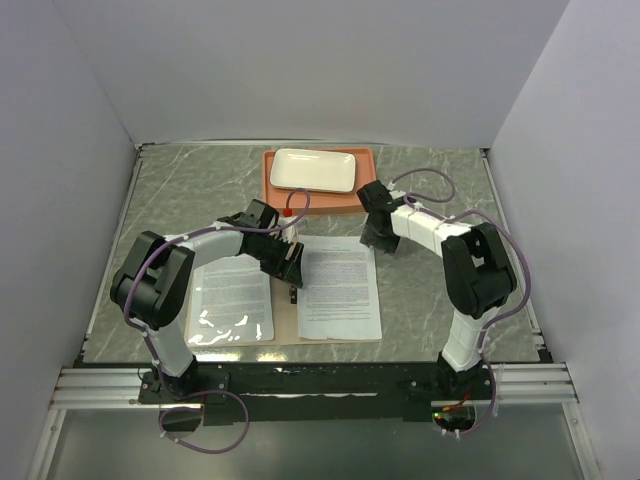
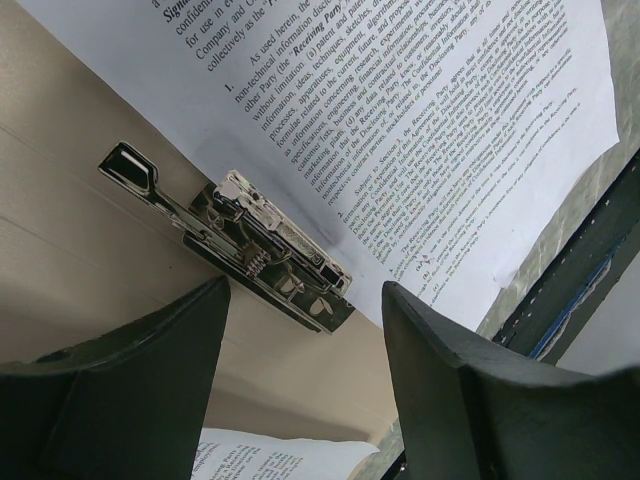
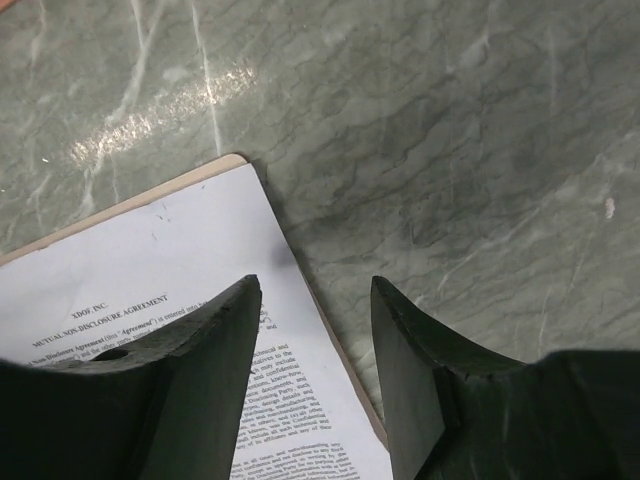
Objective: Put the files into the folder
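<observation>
Now the left gripper is held spread over the clip in the folder; the right gripper is spread above a sheet.

We take this for a robotics lab bench rather than a home or office: plain white panels box in the marble-patterned table at 9, 12 and 3 o'clock. At 6 o'clock an aluminium rail carries the left arm and the right arm, with purple cables looping loose below.
</observation>
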`<state>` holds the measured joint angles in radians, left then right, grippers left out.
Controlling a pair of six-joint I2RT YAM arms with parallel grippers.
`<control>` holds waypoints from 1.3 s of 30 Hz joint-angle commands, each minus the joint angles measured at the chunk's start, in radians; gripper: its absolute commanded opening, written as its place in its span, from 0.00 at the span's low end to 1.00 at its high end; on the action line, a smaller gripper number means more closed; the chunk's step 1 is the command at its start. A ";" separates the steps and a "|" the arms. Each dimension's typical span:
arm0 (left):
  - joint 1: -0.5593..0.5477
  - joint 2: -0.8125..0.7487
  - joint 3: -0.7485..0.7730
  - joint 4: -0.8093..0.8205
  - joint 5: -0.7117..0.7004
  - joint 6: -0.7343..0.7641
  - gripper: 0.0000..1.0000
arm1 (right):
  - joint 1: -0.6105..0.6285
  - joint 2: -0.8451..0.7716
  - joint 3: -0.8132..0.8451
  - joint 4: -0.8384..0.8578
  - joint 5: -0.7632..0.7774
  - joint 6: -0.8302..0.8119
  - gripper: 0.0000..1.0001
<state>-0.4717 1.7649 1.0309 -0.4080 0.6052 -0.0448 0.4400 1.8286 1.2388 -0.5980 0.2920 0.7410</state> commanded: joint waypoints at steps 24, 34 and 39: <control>0.002 -0.048 0.018 0.006 0.036 0.014 0.68 | 0.043 -0.043 -0.174 0.183 -0.040 0.101 0.57; 0.002 -0.056 0.011 0.008 0.031 0.017 0.68 | 0.069 -0.048 -0.185 0.192 -0.073 0.118 0.56; 0.002 -0.055 0.009 0.012 0.039 0.011 0.68 | 0.094 -0.057 -0.162 0.164 -0.068 0.123 0.56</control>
<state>-0.4717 1.7470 1.0309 -0.4084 0.6071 -0.0444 0.4953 1.7882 1.0801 -0.4000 0.2649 0.8291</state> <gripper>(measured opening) 0.682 0.560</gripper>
